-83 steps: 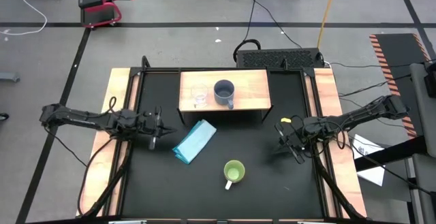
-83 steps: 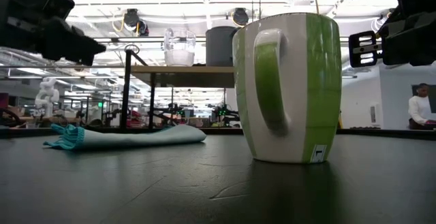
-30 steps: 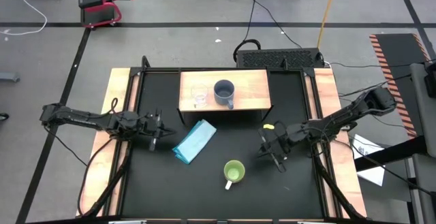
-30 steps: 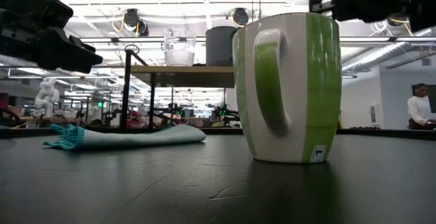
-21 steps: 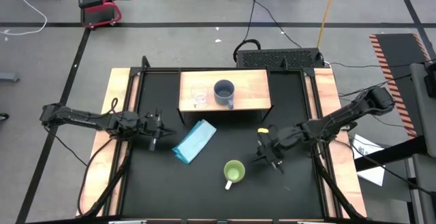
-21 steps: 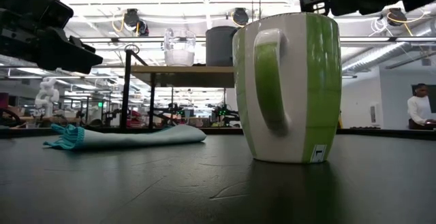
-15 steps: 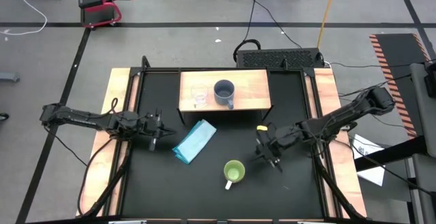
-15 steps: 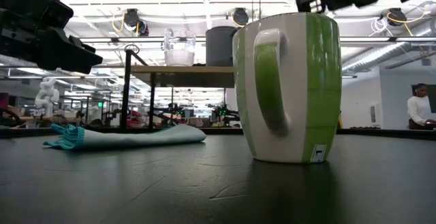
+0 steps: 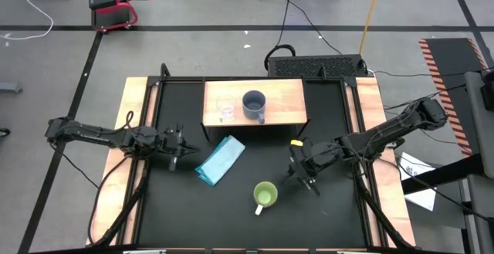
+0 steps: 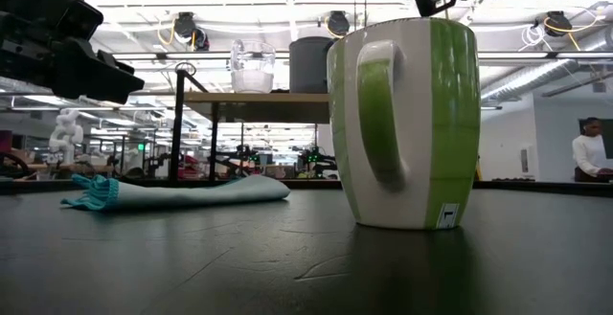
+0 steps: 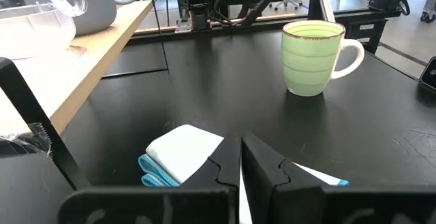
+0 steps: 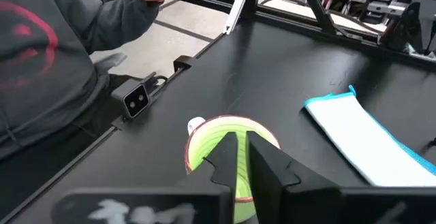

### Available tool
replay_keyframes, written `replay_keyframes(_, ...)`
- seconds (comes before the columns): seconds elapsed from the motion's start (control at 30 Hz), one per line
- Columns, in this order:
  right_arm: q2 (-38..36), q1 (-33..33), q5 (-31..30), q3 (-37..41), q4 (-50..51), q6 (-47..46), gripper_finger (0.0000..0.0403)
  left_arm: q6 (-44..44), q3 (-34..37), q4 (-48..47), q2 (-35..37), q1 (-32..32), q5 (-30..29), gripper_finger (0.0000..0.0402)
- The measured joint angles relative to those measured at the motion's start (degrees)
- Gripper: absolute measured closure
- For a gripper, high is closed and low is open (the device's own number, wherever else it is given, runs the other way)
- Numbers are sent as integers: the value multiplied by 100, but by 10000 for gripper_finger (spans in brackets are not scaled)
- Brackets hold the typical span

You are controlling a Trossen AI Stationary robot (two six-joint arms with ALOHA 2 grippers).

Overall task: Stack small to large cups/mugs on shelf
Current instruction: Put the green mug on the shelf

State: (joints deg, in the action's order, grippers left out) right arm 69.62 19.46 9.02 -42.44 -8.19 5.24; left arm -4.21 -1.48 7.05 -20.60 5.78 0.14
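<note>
Surface (image 9: pixel 332 215): I see a black top with wooden strips along its left and right edges.

Shelf (image 9: pixel 285 99): a light-wood raised board at the middle of the far edge. It carries two of the vessels.

Left arm: I have it waiting over the left edge. Its left gripper (image 9: pixel 177 153) hangs just left of the cloth, fingers pressed together, holding nothing.

Right arm: it reaches in from the right edge toward the middle. The right gripper (image 9: pixel 296 171) hovers above and just right of the green mug; its fingers (image 12: pixel 266 161) stand almost together with a narrow slit between them, pinching nothing.

Light blue cloth (image 9: pixel 221 160): folded, lying left of centre, in front of the shelf.

Lime-green mug (image 9: pixel 265 195): upright on the surface near the front edge, roughly central, white handle toward the front.

Grey-blue mug (image 9: pixel 254 105): upright on the shelf, near its middle.

Clear glass cup (image 9: pixel 225 110): upright on the shelf, just left of the grey-blue mug, apart from it.

A person in a grey sleeve (image 12: pixel 48 81) shows beyond the front edge.
</note>
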Motion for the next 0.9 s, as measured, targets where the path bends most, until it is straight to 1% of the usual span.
replay_keyframes(0.17, 204, -34, 16, -42, -86, -162, 329, -17, 0, 2, 0, 0, 0, 399)
replay_keyframes(0.33, 531, -90, 17, -312, 151, -278, 284, 0, 0, 9, -1, 0, 0, 383)
replay_keyframes(0.43, 658, -108, 23, -525, 398, -259, 267, 28, -1, 7, -1, -1, 0, 375)
replay_keyframes(0.6, 914, -234, 22, -863, 778, -302, 261, 35, 0, -2, 0, 0, 0, 380)
replay_keyframes(0.8, 1275, -297, 24, -1606, 1929, -247, 261, 39, -2, -30, 0, 0, 0, 398)
replay_keyframes(0.9, 1480, -299, 24, -1933, 2403, -191, 261, 52, -2, -115, -2, 0, 0, 398)
